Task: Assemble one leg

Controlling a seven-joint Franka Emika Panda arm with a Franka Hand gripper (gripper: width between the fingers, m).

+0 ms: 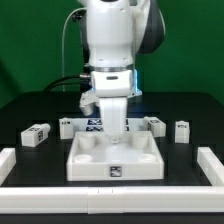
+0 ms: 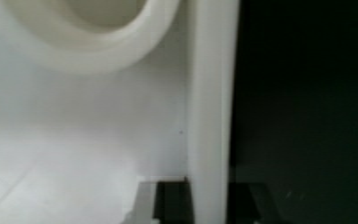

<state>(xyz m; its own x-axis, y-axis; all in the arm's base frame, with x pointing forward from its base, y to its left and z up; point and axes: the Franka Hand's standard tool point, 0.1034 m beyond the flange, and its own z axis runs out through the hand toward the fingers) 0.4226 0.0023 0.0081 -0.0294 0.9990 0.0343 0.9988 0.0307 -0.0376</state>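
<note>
The white square tabletop (image 1: 115, 158) with corner sockets lies at the middle front of the black table. My gripper (image 1: 115, 134) comes straight down on its far rim. In the wrist view my gripper (image 2: 211, 203) has one dark finger (image 2: 174, 205) on each side of the tabletop's upright rim (image 2: 211, 100), shut on it. A round socket (image 2: 108, 30) shows on the tabletop's surface. Several short white legs with tags stand apart from my gripper: one (image 1: 37, 134) at the exterior view's left, one (image 1: 68, 126) nearer, and two at the right (image 1: 155, 124) (image 1: 181, 131).
The marker board (image 1: 93, 124) lies behind the tabletop, partly hidden by my arm. White rails stand at the exterior view's left (image 1: 6, 163) and right (image 1: 213, 165) front. A cable hangs behind the arm.
</note>
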